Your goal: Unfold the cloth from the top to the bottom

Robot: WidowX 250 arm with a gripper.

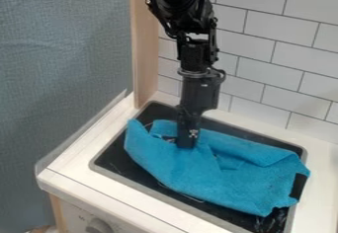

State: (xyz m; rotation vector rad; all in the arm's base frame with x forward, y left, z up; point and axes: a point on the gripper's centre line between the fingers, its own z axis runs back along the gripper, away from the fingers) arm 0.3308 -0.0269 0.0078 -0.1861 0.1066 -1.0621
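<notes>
The black gripper (187, 140) hangs straight down over the upper left part of the blue cloth (218, 175), its lower end at the cloth's surface. How its fingers stand is hidden. The cloth lies crumpled and partly folded across the dark sink (135, 172), with one raised corner at the left and a folded band along its back edge. Its right end reaches the sink's right rim, and dark sink bottom shows below its front edge.
White counter (96, 153) surrounds the sink. Behind it rises a white tiled wall (284, 59), with a wooden post (145, 54) at the back left corner. A knob (98, 225) is on the front panel below.
</notes>
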